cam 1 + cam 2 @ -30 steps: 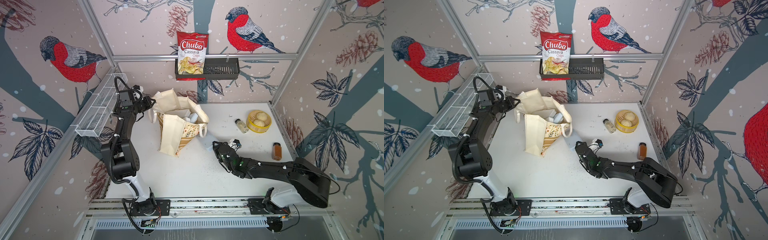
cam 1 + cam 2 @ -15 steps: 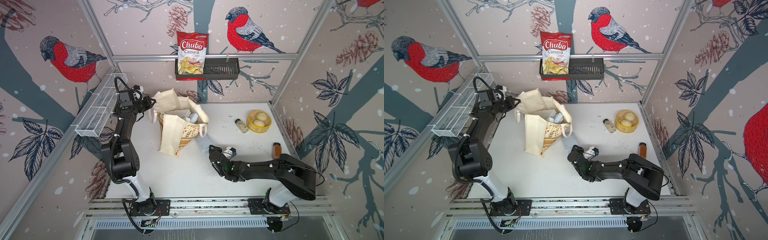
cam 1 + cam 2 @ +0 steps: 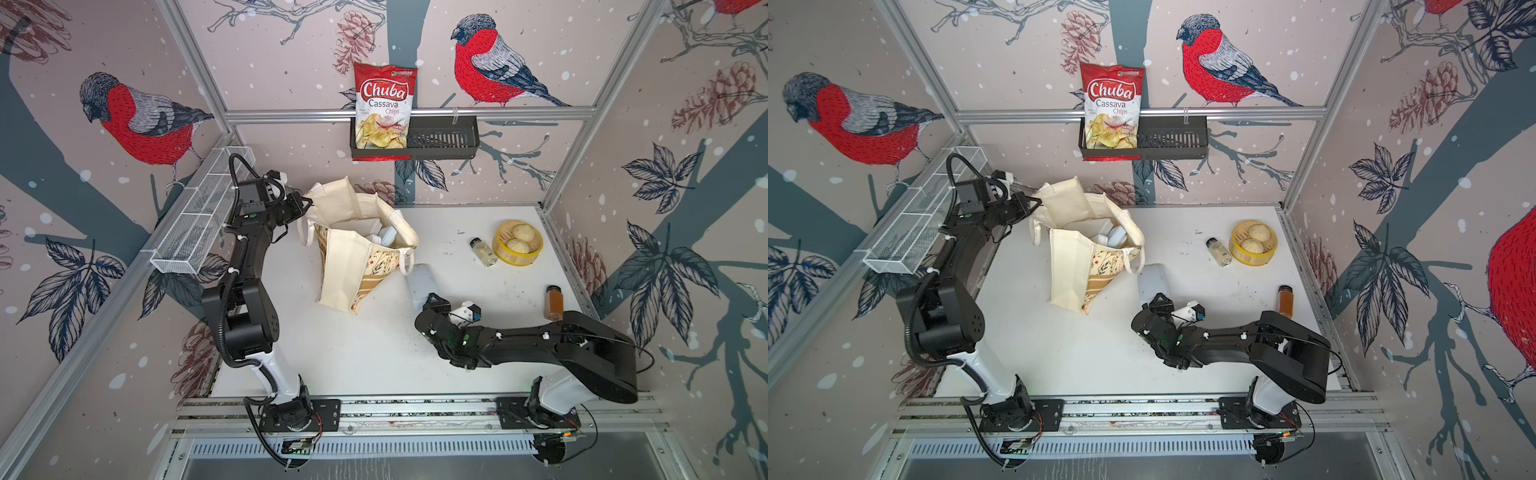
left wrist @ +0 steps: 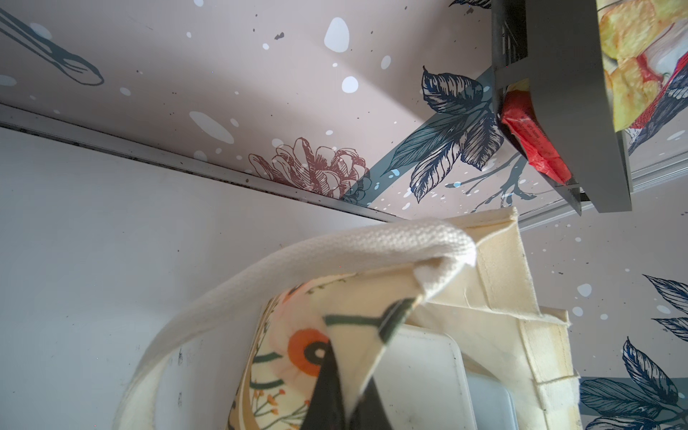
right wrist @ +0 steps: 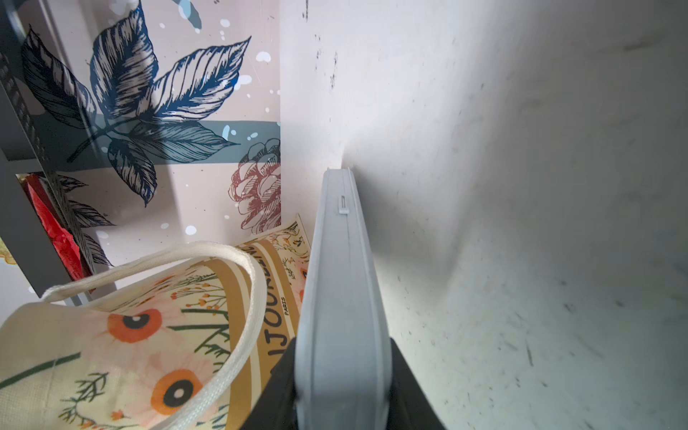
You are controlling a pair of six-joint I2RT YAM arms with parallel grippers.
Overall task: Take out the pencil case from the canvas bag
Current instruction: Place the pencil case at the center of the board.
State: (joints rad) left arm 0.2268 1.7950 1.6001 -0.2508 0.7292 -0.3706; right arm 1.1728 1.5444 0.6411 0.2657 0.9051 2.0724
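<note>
Clearly the extraction itself is done: the flat, pale grey-blue rigid pencil case (image 3: 419, 280) is outside the cream, floral-printed canvas bag (image 3: 347, 266) with its tan striped band. It is just beside the bag's loop handle (image 3: 406, 262), near the middle of the white surface (image 3: 353, 357). The right gripper (image 3: 432, 300) is clamped narrowly across the case's thin body at its near end. In the right wrist view the case (image 5: 342, 290) runs edge-on away from the camera. Whether its far end touches the surface I cannot tell. The left gripper (image 3: 306, 203) is pinched tight on the bag's rim fabric near the back left corner of the surface, holding the mouth open; white boxes (image 3: 374, 232) sit inside.

By my judgement the step in hand is carrying the case clear and setting it down. The next move calls for parting the jaws to leave it on the bare surface just right of the bag. The left gripper can release the rim afterwards, though the slack bag may slump when freed.
</note>
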